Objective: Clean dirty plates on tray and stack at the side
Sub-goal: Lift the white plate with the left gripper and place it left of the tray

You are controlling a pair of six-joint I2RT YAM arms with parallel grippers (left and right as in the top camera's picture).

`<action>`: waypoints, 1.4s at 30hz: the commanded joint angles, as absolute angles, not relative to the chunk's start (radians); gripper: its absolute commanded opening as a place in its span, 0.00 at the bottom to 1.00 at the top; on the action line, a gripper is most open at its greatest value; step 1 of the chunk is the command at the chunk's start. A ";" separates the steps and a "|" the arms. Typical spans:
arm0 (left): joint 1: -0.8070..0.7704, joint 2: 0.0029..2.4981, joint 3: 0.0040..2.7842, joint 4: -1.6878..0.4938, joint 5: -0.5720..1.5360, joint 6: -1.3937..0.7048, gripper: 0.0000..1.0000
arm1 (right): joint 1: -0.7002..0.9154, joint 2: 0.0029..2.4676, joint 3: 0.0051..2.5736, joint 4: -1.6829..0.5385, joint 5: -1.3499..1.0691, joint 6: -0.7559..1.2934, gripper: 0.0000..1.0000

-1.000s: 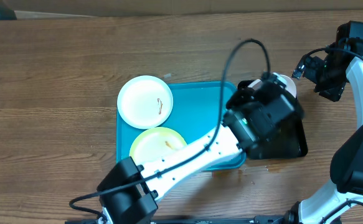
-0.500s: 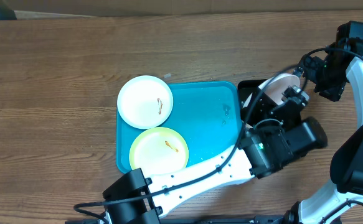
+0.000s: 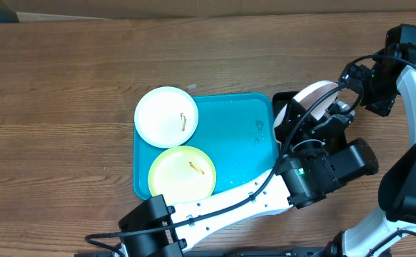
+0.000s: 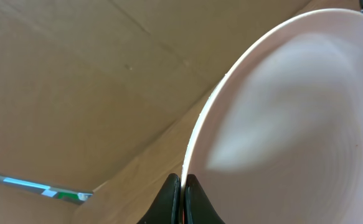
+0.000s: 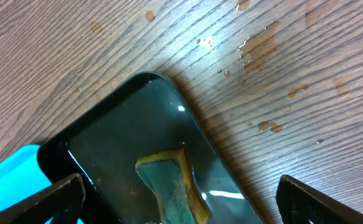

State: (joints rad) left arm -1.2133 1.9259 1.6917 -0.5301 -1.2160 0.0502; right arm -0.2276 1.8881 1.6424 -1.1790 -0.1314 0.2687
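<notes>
My left gripper (image 3: 325, 118) is shut on the rim of a white plate (image 3: 307, 101), which it holds tilted on edge over the black tray (image 3: 282, 99). In the left wrist view the black fingertips (image 4: 172, 198) pinch the thin rim of that plate (image 4: 287, 124). A second white plate (image 3: 166, 116) with a brown smear overhangs the turquoise tray's (image 3: 240, 132) far left corner. A pale yellow plate (image 3: 182, 173), also smeared, lies at its near left. My right gripper (image 3: 352, 76) hangs open above the black tray's (image 5: 113, 134) right end, holding nothing.
A green and yellow sponge (image 5: 172, 183) lies in the wet black tray, below my right gripper (image 5: 187, 205). Water drops (image 5: 256, 43) spot the wood beyond that tray. A corner of the turquoise tray (image 5: 7, 177) touches the black one. Droplets (image 3: 259, 127) sit on the turquoise tray.
The left arm has risen a little, and the white plate in its gripper now stands tilted up over the black tray. The right arm has not moved.
</notes>
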 commanded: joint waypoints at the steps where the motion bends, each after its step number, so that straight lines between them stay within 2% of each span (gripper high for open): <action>1: -1.211 1.902 1.727 -0.538 -1.256 -0.004 0.04 | -0.226 1.876 1.649 -1.176 -0.140 0.274 1.00; 7: -1.211 1.902 1.727 -0.550 -1.246 -0.052 0.04 | -0.226 1.876 1.649 -1.176 -0.140 0.274 1.00; 9: -1.204 1.902 1.727 -0.574 -1.175 -0.079 0.04 | -0.226 1.876 1.649 -1.176 -0.140 0.274 1.00; 15: -1.104 1.902 1.727 -0.738 -0.759 -0.278 0.04 | -0.226 1.876 1.649 -1.176 -0.140 0.274 1.00; 20: -0.969 1.902 1.727 -0.798 -0.421 -0.330 0.04 | -0.226 1.876 1.649 -1.176 -0.140 0.274 1.00; 21: -0.901 1.901 1.727 -0.802 -0.249 -0.330 0.04 | -0.226 1.876 1.649 -1.176 -0.140 0.274 1.00; 26: -0.672 1.897 1.731 -0.817 0.125 -0.329 0.04 | -0.226 1.876 1.649 -1.176 -0.140 0.274 1.00; 31: -0.407 1.896 1.731 -0.867 0.315 -0.329 0.04 | -0.226 1.876 1.649 -1.176 -0.140 0.274 1.00; 33: -0.234 1.896 1.731 -0.918 0.428 -0.328 0.04 | -0.226 1.876 1.649 -1.176 -0.140 0.274 1.00; 38: 0.060 1.896 1.731 -0.980 0.479 -0.310 0.04 | -0.226 1.876 1.649 -1.176 -0.140 0.274 1.00; 42: 0.253 1.896 1.731 -1.031 0.401 -0.310 0.04 | -0.226 1.876 1.649 -1.176 -0.140 0.274 1.00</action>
State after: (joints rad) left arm 0.1417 1.9259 1.7050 -1.0027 0.3962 -0.3153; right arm -0.2276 1.8881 1.6424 -1.1793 -0.1322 0.2687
